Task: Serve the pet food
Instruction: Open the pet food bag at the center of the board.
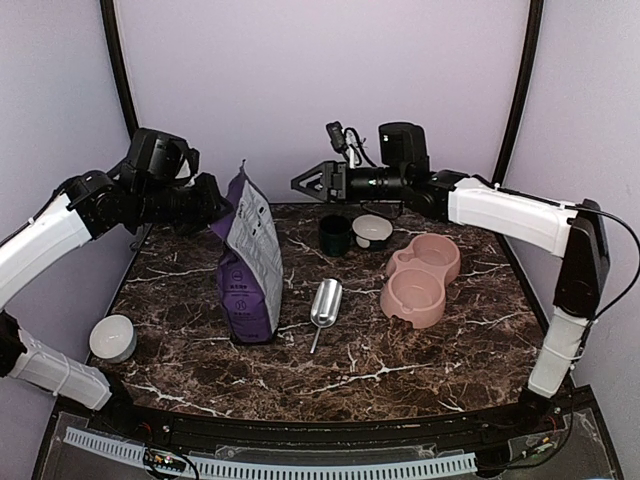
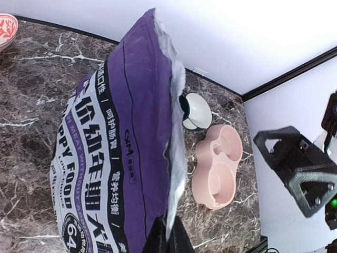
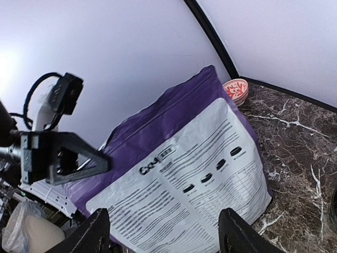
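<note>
The pet food bag shows in every view, and it stands on the marble table. From the top, the left gripper is pressed shut on the top edge of the purple bag. The right gripper hangs spread wide, holding nothing. The left wrist view shows that edge pinched. The right wrist view shows fingers wide apart, facing the bag.

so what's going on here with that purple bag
The left gripper is shut on the top edge of the purple food bag, which stands upright on the marble table. The right gripper hangs open in the air across from it, not touching it. The metal scoop lies between bag and pink double bowl, which is empty; no kibble shows.
</note>
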Available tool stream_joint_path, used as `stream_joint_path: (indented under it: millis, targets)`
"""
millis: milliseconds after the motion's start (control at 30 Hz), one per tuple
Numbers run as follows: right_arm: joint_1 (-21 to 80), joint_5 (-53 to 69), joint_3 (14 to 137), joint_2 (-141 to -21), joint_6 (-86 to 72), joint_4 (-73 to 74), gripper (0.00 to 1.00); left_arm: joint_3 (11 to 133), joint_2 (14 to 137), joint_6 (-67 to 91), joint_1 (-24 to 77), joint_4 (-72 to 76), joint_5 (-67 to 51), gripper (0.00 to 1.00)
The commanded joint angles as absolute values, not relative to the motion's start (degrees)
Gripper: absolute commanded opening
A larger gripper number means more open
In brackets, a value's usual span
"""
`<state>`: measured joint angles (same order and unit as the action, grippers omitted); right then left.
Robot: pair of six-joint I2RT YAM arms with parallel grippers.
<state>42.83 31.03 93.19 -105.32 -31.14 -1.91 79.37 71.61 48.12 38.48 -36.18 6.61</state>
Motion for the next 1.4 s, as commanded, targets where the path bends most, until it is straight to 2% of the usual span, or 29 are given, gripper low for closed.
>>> stream_joint_path:
  millis: [0, 67, 167, 333, 367, 467, 600, 833, 1000, 1200, 1367]
  targets:
    - [44.38, 31.96, 86.87, -99.53, -23.76, -2.66, 0.71, 81.95, 72.12, 53.27, 39.3, -11.01, 8.24, 0.05]
    - [45.68, 30.15, 84.64, -97.98, -20.8, -1.91, 0.71, 86.34, 76.81, 48.06, 39.36, -12.82, 4.1, 0.19]
    - [48.4, 25.54, 82.92, -96.47, -16.37, -0.32, 0.72, 93.33, 80.61, 38.66, 39.42, -19.05, 4.03, 0.34]
    - [52.42, 18.01, 82.88, -96.27, -13.07, -0.52, 0.72, 95.04, 79.51, 22.12, 39.29, -21.47, 12.46, 0.59]
    - [53.29, 16.96, 83.25, -96.47, -12.79, -0.79, 0.72, 95.31, 79.57, 18.53, 39.29, -22.22, 14.22, 0.61]
    - [55.65, 14.61, 85.07, -97.21, -12.21, -1.66, 0.72, 96.63, 80.67, 12.19, 37.9, -26.03, 14.58, 0.62]
    - [54.5, 8.36, 88.43, -98.72, -21.72, -3.03, 0.74, 93.46, 80.78, 10.42, 31.27, -24.96, 0.35, 0.6]
    - [46.42, 26.91, 100.16, -108.33, -37.8, -1.46, 0.68, 89.19, 81.94, 15.64, 24.87, -23.8, -17.81, 0.57]
    - [44.88, 30.73, 105.89, -112.47, -37.94, -0.25, 0.69, 90.61, 84.45, 18.59, 24.47, -26.77, -21.44, 0.57]
    - [43.57, 33.3, 107.09, -114.39, -38.76, -2.02, 0.7, 91.62, 86.8, 21.12, 24.49, -30.5, -21.89, 0.46]
    - [43.24, 35.82, 107.34, -115.73, -40.43, -4.8, 0.7, 88.9, 85.35, 22.89, 24.49, -28.71, -23.07, 0.43]
